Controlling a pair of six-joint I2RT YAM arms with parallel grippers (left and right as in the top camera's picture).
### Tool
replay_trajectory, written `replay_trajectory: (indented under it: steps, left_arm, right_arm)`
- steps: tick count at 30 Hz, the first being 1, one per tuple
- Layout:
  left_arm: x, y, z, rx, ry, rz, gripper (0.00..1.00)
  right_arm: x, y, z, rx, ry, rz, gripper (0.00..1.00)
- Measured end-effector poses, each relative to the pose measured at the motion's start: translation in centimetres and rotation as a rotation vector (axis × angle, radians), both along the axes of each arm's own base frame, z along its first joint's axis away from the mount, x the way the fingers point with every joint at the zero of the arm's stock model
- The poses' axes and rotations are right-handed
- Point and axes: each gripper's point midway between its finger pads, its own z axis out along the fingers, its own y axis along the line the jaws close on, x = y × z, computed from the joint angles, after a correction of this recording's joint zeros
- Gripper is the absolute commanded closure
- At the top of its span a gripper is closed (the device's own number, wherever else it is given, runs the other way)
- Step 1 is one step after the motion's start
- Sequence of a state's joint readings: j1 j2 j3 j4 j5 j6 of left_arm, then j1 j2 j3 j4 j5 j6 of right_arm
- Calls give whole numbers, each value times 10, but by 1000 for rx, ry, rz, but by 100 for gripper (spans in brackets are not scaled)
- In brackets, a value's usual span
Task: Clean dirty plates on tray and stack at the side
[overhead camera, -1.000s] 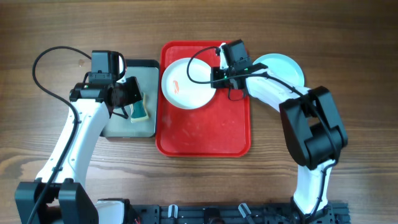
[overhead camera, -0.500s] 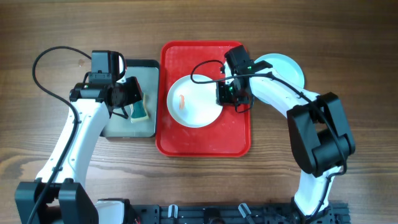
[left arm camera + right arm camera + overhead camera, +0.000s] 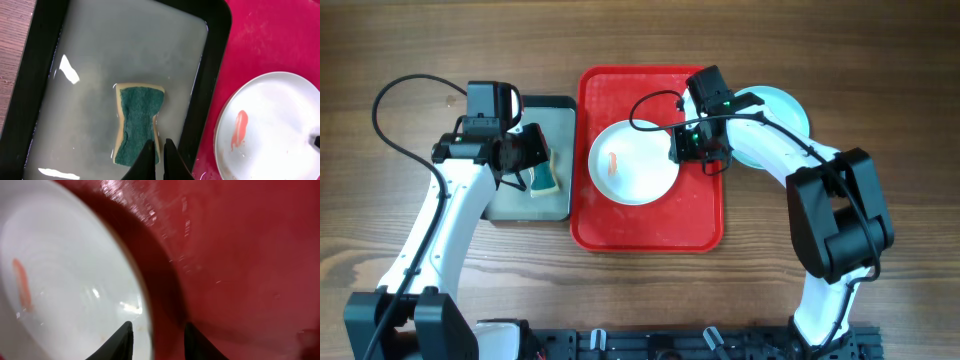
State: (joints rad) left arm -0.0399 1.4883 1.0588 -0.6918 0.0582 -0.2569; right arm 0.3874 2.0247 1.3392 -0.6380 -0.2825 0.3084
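Note:
A white plate (image 3: 633, 162) with an orange-red smear (image 3: 613, 163) lies flat in the middle of the red tray (image 3: 650, 225). My right gripper (image 3: 682, 143) is at the plate's right rim. In the right wrist view it (image 3: 158, 327) is open, its two fingers astride the rim of the plate (image 3: 65, 280) without pinching it. A light turquoise plate (image 3: 775, 108) lies on the table right of the tray, partly under my right arm. My left gripper (image 3: 530, 165) is shut and empty, hovering over a green-and-yellow sponge (image 3: 137, 122).
The sponge (image 3: 542, 178) lies in shallow water in a dark tray (image 3: 548, 101) directly left of the red tray. In the left wrist view the dark tray's rim (image 3: 220, 65) meets the red tray (image 3: 260, 35). Bare wooden table surrounds both trays.
My right gripper moved the white plate from the tray's far side toward its middle, set it flat and opened its jaws off the rim. The left arm has not moved.

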Motion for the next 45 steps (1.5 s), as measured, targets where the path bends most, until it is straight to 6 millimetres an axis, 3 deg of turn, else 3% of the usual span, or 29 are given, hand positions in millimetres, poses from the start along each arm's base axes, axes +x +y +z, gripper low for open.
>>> replay_trajectory:
  steps: [3, 6, 9, 11, 13, 14, 16, 18, 26, 29, 37, 41, 45]
  left_arm:
    - [0, 0, 0, 0, 0, 0, 96]
    - [0, 0, 0, 0, 0, 0, 96]
    - [0, 0, 0, 0, 1, 0, 96]
    - [0, 0, 0, 0, 0, 0, 96]
    - [0, 0, 0, 0, 0, 0, 96]
    - [0, 0, 0, 0, 1, 0, 96]
    - [0, 0, 0, 0, 0, 0, 96]
    - [0, 0, 0, 0, 0, 0, 96]
    - [0, 0, 0, 0, 0, 0, 96]
    - [0, 0, 0, 0, 0, 0, 96]
    - [0, 0, 0, 1, 1, 0, 96]
    - [0, 0, 0, 3, 1, -5, 88]
    - [0, 0, -1, 4, 1, -8, 86]
  right_arm:
    - [3, -4, -1, -26, -16, -7, 66]
    - [5, -6, -1, -38, -23, -10, 54]
    - [5, -7, -2, -45, -29, -4, 51]
    - [6, -7, -2, -48, -32, -3, 36]
    - [8, -7, -1, -45, -39, -3, 32]
    - [9, -6, 0, -44, -47, 2, 34]
    - [11, -6, 1, -42, -53, 2, 59]
    - [11, -5, 1, -41, -55, 2, 72]
    - [14, -5, 2, -38, -67, 2, 71]
    - [14, -5, 2, -38, -68, 3, 96]
    - [20, -8, 2, -61, -92, -8, 96]
    - [15, -12, 4, -77, -74, -23, 96]
    - [11, -15, 12, -84, -67, -32, 96]
